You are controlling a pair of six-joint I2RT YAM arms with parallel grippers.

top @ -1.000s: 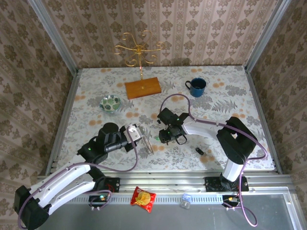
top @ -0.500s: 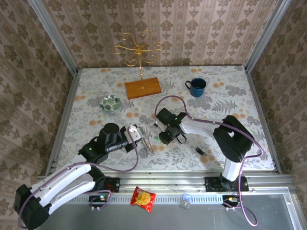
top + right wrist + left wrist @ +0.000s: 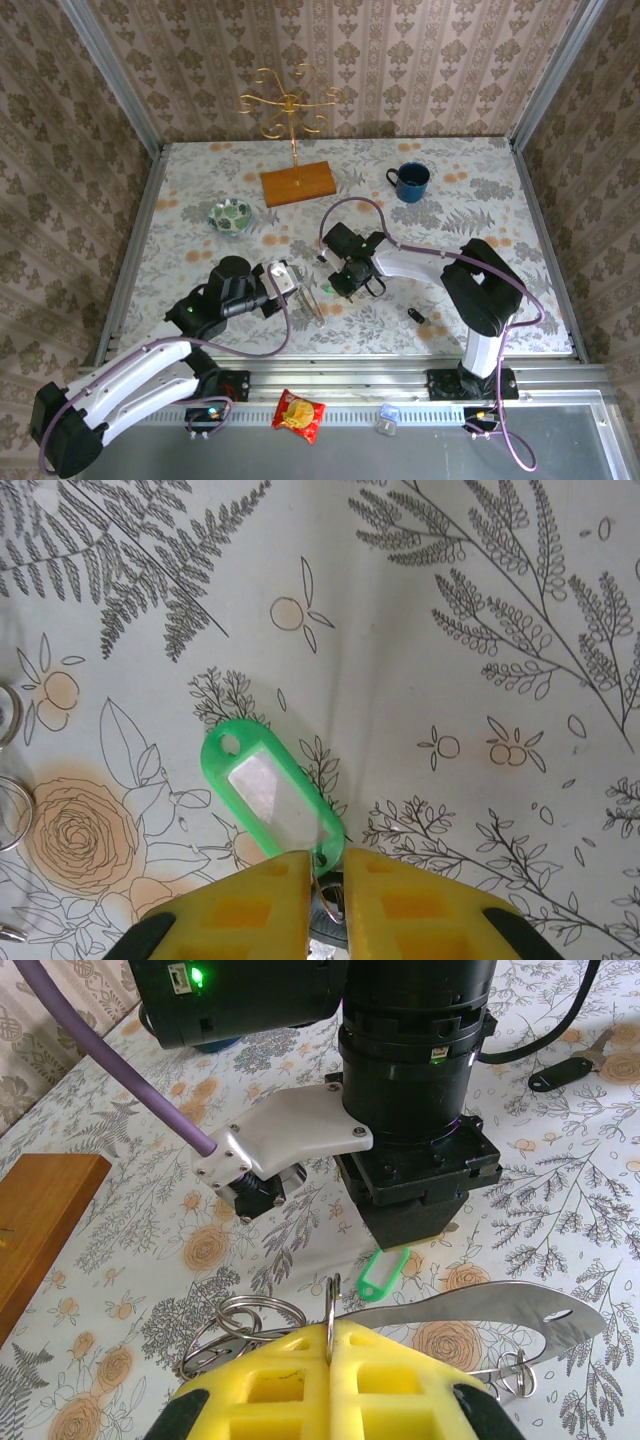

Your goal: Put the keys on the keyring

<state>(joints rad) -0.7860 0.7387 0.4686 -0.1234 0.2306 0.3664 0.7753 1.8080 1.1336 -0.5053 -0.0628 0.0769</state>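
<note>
Soft, even light from above keeps the counter bright with only faint, soft-edged shadows, a pale sheen lies on the metal keyring and the green key tag, and the left end effector and right end effector look slightly soft close to their lenses.

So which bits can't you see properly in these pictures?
Right wrist: green key, its lower end tucked between the right gripper fingers at the picture's bottom edge.
Left wrist: keyring, its near part behind the left gripper.
Top: black key, too tiny to show its shape.
</note>
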